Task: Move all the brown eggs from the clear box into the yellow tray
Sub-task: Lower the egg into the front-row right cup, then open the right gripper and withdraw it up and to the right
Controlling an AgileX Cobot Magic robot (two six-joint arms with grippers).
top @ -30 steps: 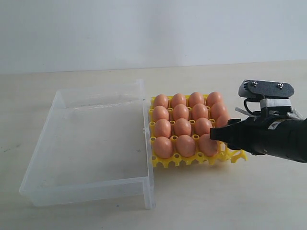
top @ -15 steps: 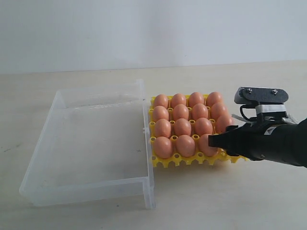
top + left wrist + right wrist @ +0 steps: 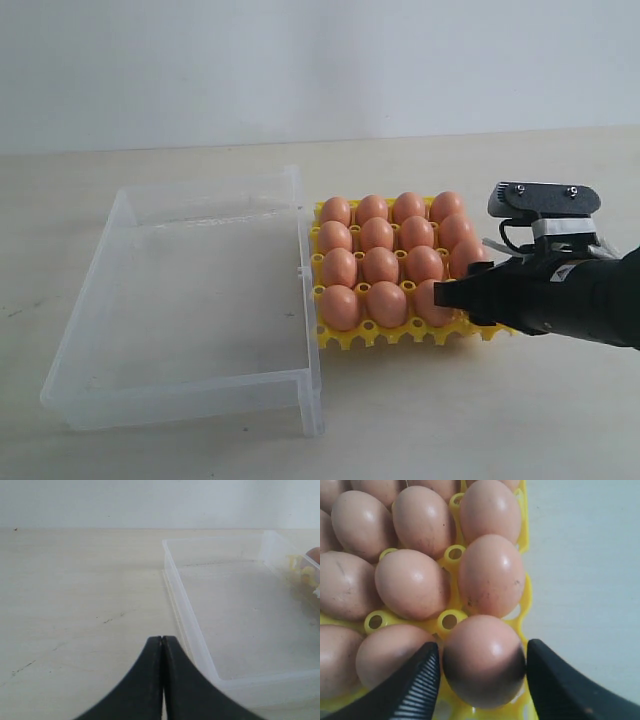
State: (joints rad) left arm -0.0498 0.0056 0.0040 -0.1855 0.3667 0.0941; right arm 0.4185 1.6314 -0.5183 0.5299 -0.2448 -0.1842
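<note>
My right claw straddles the corner egg, seated in the yellow tray with the other brown eggs; gripping or released, I cannot tell. My left claw is closed near the empty clear box. Risk: retracting while pinched drags or cracks that egg.

Walled off on tray left by box side, just beside it. Open over bare table along near edge. Between eggs, slits only. At right corner, right gripper straddling corner egg, inner finger filling the gap beside its neighbour.
</note>
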